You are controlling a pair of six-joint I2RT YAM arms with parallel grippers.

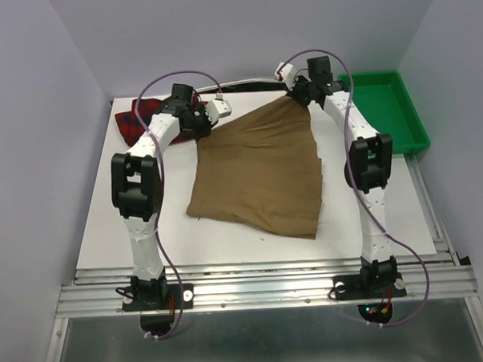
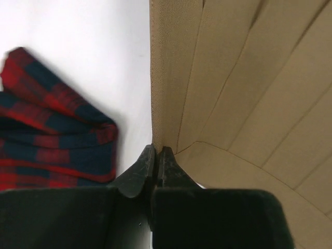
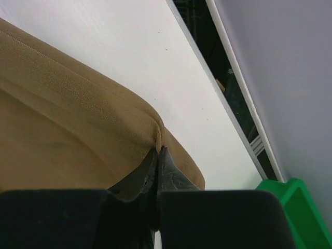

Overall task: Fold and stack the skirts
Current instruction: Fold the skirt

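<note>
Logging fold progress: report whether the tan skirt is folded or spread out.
Spread, not folded. The tan skirt has its far edge lifted off the table, its near part still spread on it; left gripper and right gripper each pinch a far corner.

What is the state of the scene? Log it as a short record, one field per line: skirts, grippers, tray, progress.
tan skirt: spread out in the middle of the table, not yet folded
plaid skirt: bunched at the far left corner, apart from the tan skirt
left gripper: shut on the tan skirt's far left edge
right gripper: shut on the tan skirt's far right corner
green tray: far right corner
stack: not started
</note>
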